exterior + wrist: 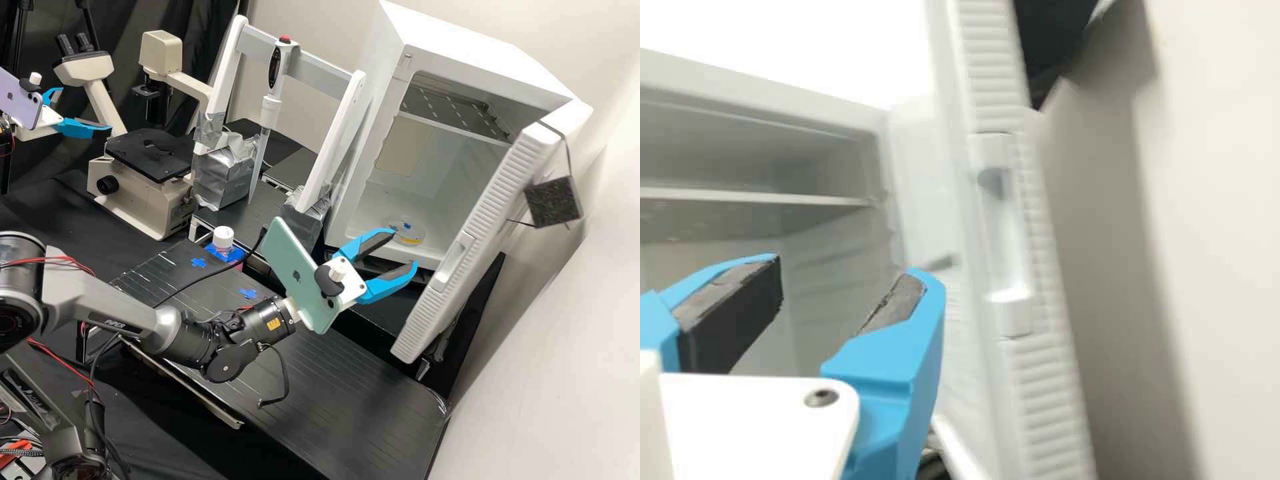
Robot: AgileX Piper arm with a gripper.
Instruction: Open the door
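My gripper (405,252) stands open in front of the white cabinet, its two blue fingers parted with nothing between them. The cabinet door (490,230) is swung wide open on the right side, its ribbed edge facing the bench, a short distance right of the fingers and not touched by them. A recessed handle (455,261) sits partway along that edge. In the wrist view the gripper (830,300) is apart from the door (1045,390), and the handle (1005,230) is visible along the door's edge. Through the opening a shelf (750,196) shows inside the cabinet.
Inside the cabinet lies a round clear dish (408,233). A white rack (347,143) holding a pipette (270,110) stands left of the cabinet, with a microscope (143,173) farther left. A small capped bottle (224,241) is on the bench (320,400). A wall (560,333) bounds the right.
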